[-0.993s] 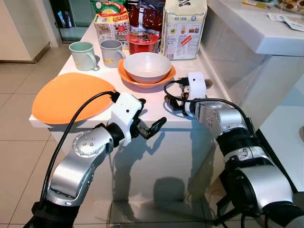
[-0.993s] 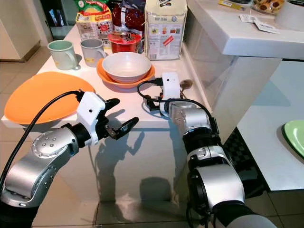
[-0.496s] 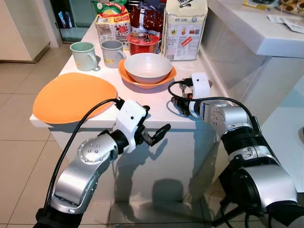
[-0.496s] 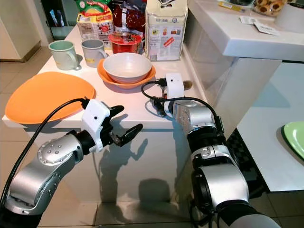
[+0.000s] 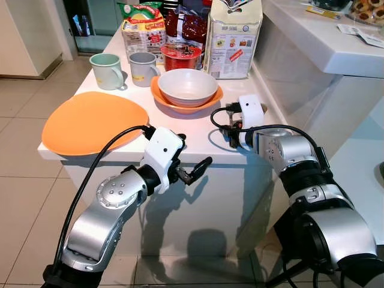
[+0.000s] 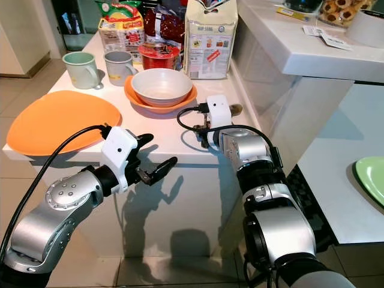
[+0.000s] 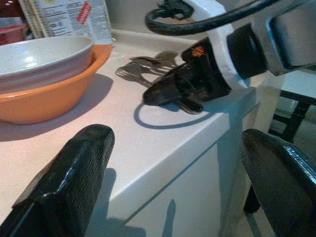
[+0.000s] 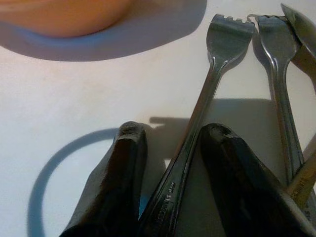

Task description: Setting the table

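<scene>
Right gripper: I am keeping it low on the white table, its two black fingers narrowly parted with a fork handle lying between them; I cannot tell whether they are pinching it yet. Over the last second it has barely moved.
Left gripper: it is hanging wide open and empty just off the table's front edge, lower than a second ago.
Orange plate: sitting at the table's left end, bare.
White bowl: resting in an orange bowl near the fork.
Meaning: I am judging the fork pickup close, the place setting barely begun.
</scene>
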`<state>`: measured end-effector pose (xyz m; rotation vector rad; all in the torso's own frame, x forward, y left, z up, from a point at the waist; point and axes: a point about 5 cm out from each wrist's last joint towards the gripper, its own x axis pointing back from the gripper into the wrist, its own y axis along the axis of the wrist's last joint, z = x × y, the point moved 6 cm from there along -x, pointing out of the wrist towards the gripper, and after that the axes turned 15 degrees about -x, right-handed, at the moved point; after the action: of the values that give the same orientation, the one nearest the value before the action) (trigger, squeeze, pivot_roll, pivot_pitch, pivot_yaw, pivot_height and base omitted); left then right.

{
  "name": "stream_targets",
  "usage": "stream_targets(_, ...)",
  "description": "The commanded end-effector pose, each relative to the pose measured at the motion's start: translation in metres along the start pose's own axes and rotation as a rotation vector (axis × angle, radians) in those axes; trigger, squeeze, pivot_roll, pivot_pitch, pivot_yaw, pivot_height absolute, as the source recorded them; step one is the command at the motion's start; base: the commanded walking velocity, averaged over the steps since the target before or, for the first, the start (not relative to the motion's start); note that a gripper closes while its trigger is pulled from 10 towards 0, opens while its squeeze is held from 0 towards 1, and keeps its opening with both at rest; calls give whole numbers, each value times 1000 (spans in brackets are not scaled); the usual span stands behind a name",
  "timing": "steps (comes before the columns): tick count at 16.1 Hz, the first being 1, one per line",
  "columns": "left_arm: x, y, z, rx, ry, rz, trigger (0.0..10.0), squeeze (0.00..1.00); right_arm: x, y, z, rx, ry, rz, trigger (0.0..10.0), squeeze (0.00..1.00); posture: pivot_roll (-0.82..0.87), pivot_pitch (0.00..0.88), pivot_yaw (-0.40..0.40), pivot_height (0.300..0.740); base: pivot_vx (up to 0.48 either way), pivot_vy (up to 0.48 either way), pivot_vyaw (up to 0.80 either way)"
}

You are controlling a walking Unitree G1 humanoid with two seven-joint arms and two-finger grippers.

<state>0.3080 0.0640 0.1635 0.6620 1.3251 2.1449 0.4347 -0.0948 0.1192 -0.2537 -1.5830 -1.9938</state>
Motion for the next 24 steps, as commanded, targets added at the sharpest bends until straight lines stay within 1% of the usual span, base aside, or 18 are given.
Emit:
stream_targets(1,1,5,4,-17,17,-7,10000,0,-1,-32,-18,-41,-53,89,0,0,41,0,-60,740,0,0,0)
stream_targets(3,-1,5,9,-18,43,-3,10000,0,0,-24,-16,-74,-25,40,0,0,31,0,-53,740,0,0,0)
stream_targets(4,-2,3,13,-19,66,2,10000,0,2,-15,-15,-101,-2,-16,0,0,22,0,-50,740,0,0,0)
stream_targets(6,-3,3,17,-8,93,-1,10000,0,7,-2,-18,-128,7,-90,0,0,9,0,-39,740,0,0,0)
stream_targets(7,-4,4,17,-6,97,-3,10000,0,9,1,-19,-134,10,-105,0,0,8,0,-38,740,0,0,0)
stream_targets(8,-5,5,18,-5,102,-6,10000,0,13,7,-19,-142,30,-135,0,0,3,0,-36,740,0,0,0)
stream_targets(9,-7,7,19,-6,112,-12,10000,0,22,20,-18,-149,67,-187,0,0,0,0,-36,740,0,0,0)
stream_targets(12,-8,8,19,-2,118,-18,10000,0,38,35,-21,-136,104,-240,0,0,-7,0,-37,740,0,0,0)
stream_targets(14,-9,6,14,5,105,-16,10000,0,56,48,-27,-125,117,-279,0,0,-22,0,-36,740,0,0,0)
stream_targets(18,-12,7,10,12,93,-21,10000,0,64,48,-31,-95,119,-273,0,0,-36,0,-37,740,0,0,0)
stream_targets(19,-13,7,10,13,93,-21,10000,0,63,41,-28,-32,111,-242,1882,0,-38,0,-39,740,0,0,0)
stream_targets(20,-13,6,9,12,94,-18,10000,0,61,35,-24,13,112,-214,10000,0,-38,0,-43,740,0,0,0)
stream_targets(21,-13,6,9,12,94,-17,10000,0,60,33,-23,17,115,-208,10000,0,-38,0,-43,740,0,0,0)
stream_targets(22,-13,6,7,13,91,-16,10000,0,57,31,-19,-4,136,-192,10000,1000,-38,0,-42,740,0,0,0)
stream_targets(23,-12,6,6,13,83,-14,10000,0,53,30,-15,-23,149,-181,10000,1000,-39,0,-39,740,0,0,0)
stream_targets(24,-12,6,5,12,76,-14,10000,0,49,30,-15,-34,139,-173,10000,1000,-38,0,-35,740,0,0,0)
